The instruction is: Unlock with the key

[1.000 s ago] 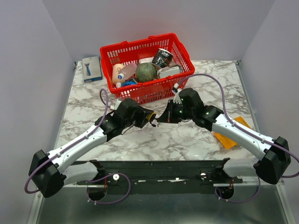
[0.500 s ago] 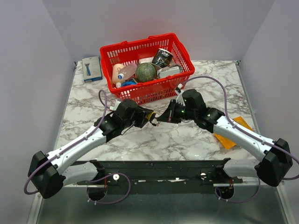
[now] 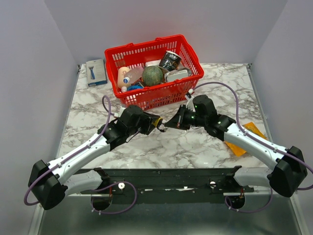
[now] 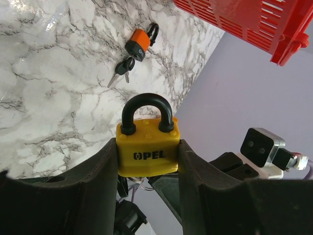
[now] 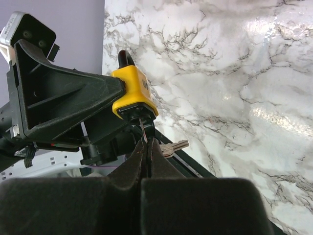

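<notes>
- The yellow padlock is off the table, held in the air over the middle of the marble surface, on the near side of the red basket. Both legs of its black shackle sit in the body, so we judge it not yet unlocked.
- The left gripper pinches the yellow padlock by the two narrow sides of its body. Its fingers stand partway apart around it, with the shackle pointing away from the wrist and the keyway end facing the other arm.
- The key is pinched in the right gripper, whose fingers are pressed flat together on it. The thin blade reaches the underside of the lock, but we cannot tell how far in it sits.
- A spare key dangles just beside the right fingers.
- We judge the step in hand to be seating the key and turning it.
- To do it well, we would keep the blade in line with the keyway and push it fully in before twisting.
- We would then roll the right wrist about the blade's own axis, not sideways, so the thin key does not bend or slip.
- The left grip should hold firm against that twist, and the shackle needs free room to spring up.
- Further out, an orange padlock with its own keys lies on the marble, not far from the basket and well apart from both grippers.
</notes>
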Controlling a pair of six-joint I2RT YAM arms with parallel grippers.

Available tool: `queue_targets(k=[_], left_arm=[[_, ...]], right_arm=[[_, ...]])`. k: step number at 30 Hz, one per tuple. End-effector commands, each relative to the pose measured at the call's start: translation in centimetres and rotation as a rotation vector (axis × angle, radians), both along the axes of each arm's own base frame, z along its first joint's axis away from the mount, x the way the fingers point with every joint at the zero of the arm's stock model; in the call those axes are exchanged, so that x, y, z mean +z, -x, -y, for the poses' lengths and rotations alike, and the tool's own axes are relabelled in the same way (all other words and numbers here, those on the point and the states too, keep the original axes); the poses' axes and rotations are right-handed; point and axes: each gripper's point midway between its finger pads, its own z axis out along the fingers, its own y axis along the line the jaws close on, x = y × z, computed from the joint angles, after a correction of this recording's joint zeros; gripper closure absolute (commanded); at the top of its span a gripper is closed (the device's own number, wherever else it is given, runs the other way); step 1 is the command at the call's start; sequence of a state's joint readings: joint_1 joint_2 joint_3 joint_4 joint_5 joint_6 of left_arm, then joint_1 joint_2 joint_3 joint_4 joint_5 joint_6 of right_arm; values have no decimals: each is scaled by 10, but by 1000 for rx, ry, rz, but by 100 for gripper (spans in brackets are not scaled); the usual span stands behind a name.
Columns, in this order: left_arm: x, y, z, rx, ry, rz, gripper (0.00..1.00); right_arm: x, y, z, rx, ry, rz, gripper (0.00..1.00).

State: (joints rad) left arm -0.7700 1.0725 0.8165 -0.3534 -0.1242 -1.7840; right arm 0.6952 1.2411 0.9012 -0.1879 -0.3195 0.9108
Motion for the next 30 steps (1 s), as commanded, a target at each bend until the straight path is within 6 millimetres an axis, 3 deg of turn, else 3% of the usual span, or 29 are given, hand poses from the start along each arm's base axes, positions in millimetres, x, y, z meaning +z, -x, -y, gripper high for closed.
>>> queue_targets(k=[1, 8, 14, 20, 30], left_arm=[[54, 17, 23, -101, 186, 74, 100], [57, 16, 25, -98, 204, 76, 100], [61, 15, 28, -100, 223, 77, 100], [63, 11, 24, -49, 252, 62, 100], [69, 6, 32, -44, 332, 41, 100]], right_arm=[[-18, -33, 20, -143, 87, 47, 99], [-16, -34, 17, -99, 97, 97, 99], [-18, -25, 4, -39, 39, 61, 99], [-30, -19, 5, -23, 64, 31, 99], [-41, -15, -1, 44, 114, 69, 99]])
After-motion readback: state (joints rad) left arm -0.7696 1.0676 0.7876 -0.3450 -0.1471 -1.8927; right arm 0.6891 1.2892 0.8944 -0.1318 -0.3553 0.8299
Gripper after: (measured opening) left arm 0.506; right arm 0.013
